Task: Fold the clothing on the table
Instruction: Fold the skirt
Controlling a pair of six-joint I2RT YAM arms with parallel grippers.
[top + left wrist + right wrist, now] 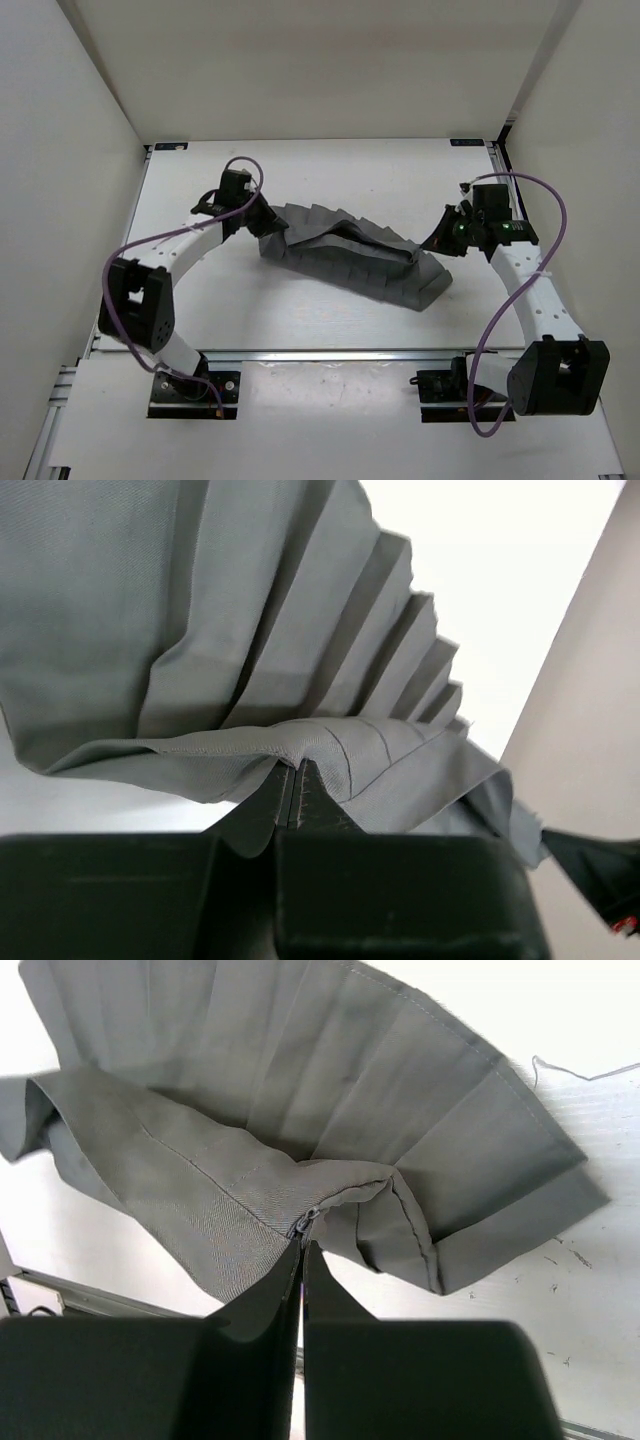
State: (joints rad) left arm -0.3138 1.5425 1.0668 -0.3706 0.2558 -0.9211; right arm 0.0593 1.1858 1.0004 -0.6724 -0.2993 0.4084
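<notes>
- Top external: we see the clothing (350, 255) lying mid-frame on the table (300, 180), a long grey pleated strip running from upper left down to lower right.
- The left gripper (262, 218) sits at the strip's upper-left end and the right gripper (432, 245) at its right end. Both touch the fabric.
- We can't read how far the jaws stand apart from this height. A purple cable (130, 250) loops along the left arm.
- The silver rail (330, 355) runs along the table's near edge, toward the bottom of the frame.
- Left wrist: the left gripper (295, 780) is at bottom centre, jaws pressed together on a flat banded edge of the clothing (250, 610), so it is pinching the fabric.
- The pleats fan up and away across the upper left. Bare table (500, 560) shows at upper right, with the wall (600, 680) down the right edge.
- Right wrist: the right gripper (302, 1245) is at bottom centre, jaws closed tight on a fabric edge where what looks like a zipper end (305, 1222) sits.
- The clothing (330, 1090) spreads over the upper half of the frame, with its folded hem corner at right resting on the table (600, 1290).
- A loose thread (580, 1072) lies on the table at upper right, apart from the hem.
</notes>
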